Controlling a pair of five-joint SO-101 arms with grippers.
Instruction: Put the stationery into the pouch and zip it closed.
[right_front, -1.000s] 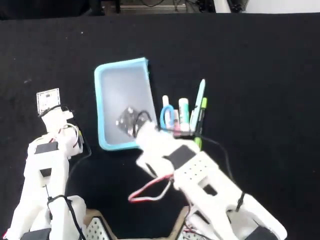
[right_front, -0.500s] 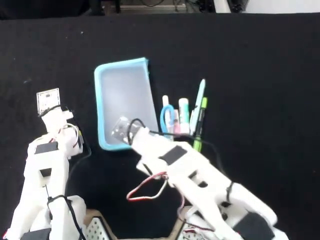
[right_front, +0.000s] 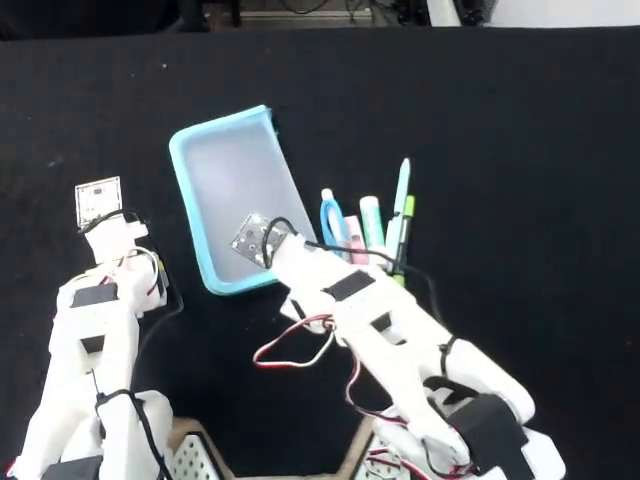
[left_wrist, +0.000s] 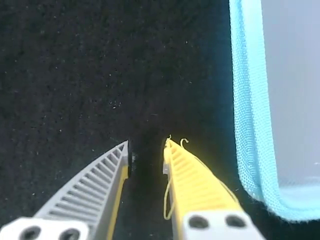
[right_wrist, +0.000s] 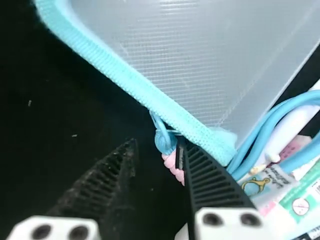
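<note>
We see the right pincer (right_wrist: 156, 145) spread, the zip pull (right_wrist: 162, 136) of the pouch (right_wrist: 200, 55) between its tips, stationery (right_front: 371, 222) just beside; the left pincer (left_wrist: 146, 150), slightly spread, sits beside the pouch.

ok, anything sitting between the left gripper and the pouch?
No, that stretch is bare. In the left wrist view, just black table lies between the left gripper and the pouch, at its blue edge.
</note>
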